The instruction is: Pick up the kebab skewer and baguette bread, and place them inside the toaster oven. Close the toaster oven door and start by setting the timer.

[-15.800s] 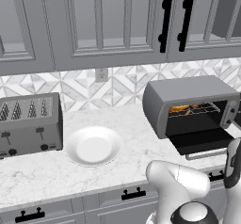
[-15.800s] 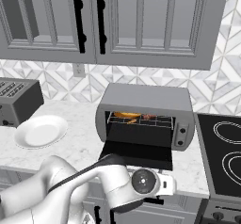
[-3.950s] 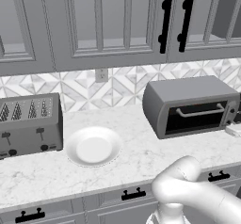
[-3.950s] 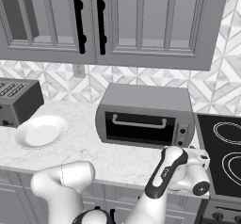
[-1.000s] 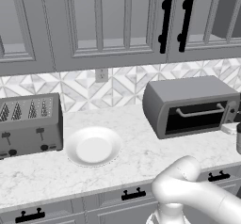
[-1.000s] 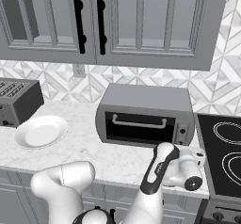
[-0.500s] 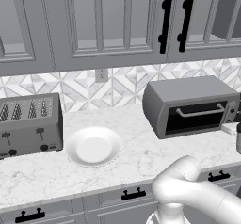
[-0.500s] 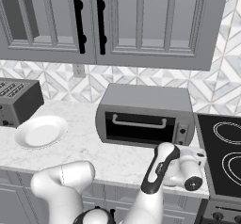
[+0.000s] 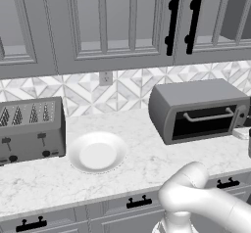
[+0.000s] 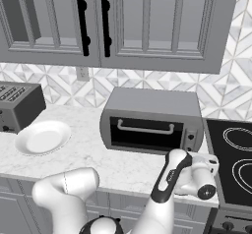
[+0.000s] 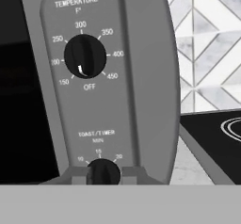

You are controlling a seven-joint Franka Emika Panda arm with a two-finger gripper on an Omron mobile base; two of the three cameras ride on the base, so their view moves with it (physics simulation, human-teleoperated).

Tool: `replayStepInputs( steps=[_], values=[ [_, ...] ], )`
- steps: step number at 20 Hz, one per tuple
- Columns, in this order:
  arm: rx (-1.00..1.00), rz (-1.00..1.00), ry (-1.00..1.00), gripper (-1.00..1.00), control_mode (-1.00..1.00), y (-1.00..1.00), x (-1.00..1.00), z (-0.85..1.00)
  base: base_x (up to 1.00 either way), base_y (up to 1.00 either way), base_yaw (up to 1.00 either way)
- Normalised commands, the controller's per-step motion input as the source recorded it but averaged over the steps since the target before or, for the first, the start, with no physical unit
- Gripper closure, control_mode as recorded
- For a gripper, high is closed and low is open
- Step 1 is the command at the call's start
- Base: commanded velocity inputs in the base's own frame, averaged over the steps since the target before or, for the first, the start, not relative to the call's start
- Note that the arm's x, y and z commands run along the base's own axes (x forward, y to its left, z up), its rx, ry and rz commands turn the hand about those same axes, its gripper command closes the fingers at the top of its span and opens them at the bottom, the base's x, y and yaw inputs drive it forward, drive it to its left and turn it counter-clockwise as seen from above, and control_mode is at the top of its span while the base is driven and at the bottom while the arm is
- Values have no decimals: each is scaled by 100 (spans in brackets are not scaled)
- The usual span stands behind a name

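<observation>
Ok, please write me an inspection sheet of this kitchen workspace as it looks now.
Surface: white marbled counter, bare in front of the oven.
Job's things: grey metal toaster oven, its dark glass door shut; kebab skewer and baguette bread cannot be seen through the dark glass.
Clutter: round white plate; grey slotted toaster.
Grippers: gripper at the lower timer knob, fingers flanking it; grip cannot be judged.
Cables: nothing seen.
Surroundings: grey wall cabinets, patterned tile backsplash, black stove top.
</observation>
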Motion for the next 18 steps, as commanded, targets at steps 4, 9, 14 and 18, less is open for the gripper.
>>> replayStepInputs(
  steps=[4,9,14,18],
  values=[
    [0,0,0,100,-100,6,0,0,0,0,0],
    [0,0,0,100,-100,1,0,0,0,0,0],
    [0,0,0,100,-100,0,0,0,0,0,0],
    [1,-1,0,100,-100,0,0,0,0,0,0]
  ],
)
